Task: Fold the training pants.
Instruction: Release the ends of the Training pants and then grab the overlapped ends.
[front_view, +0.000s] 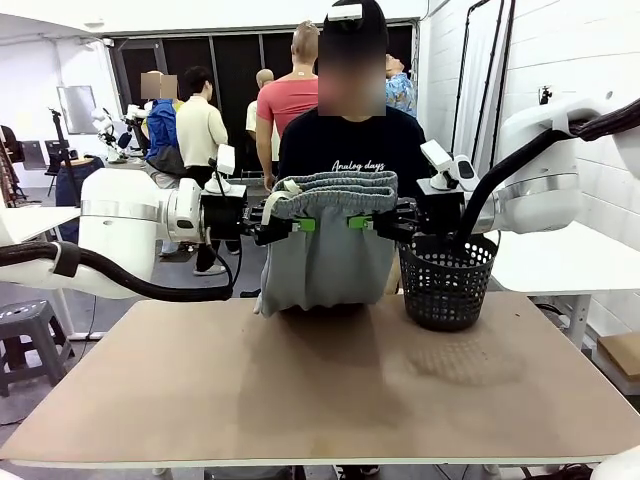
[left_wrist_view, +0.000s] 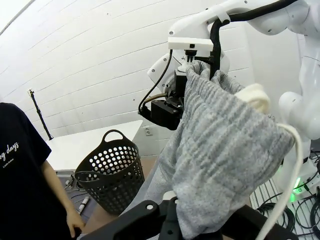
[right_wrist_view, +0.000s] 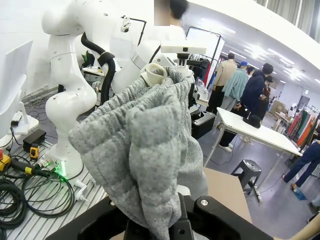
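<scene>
1. The left gripper (front_view: 300, 225) was above the far edge of the table (front_view: 320, 400), left of its middle. Its fingers were pressed together and pinched the left end of the waistband.
2. The training pants (front_view: 325, 255) hung between the two grippers, with the waistband stretched from left to right at the top. The long axis ran straight down, and the lower end reached the table at about the middle of its far edge. I could not tell whether the legs lay there or hung behind the edge.
3. The right gripper (front_view: 365, 222) was just right of the middle, at the same height. Its fingers were also pressed together, and they pinched the right end of the waistband.
4. The black basket (front_view: 447, 280) stood at the far edge, just beside the pants on their right.
5. The cloth lay directly below both pairs of fingers, and neither arm was nearer. In my judgement, laying the pants flat asks both arms to move together.
6. Count: one pair of pants, two grippers, one basket, and one person (front_view: 350, 150) close behind the far edge.
</scene>
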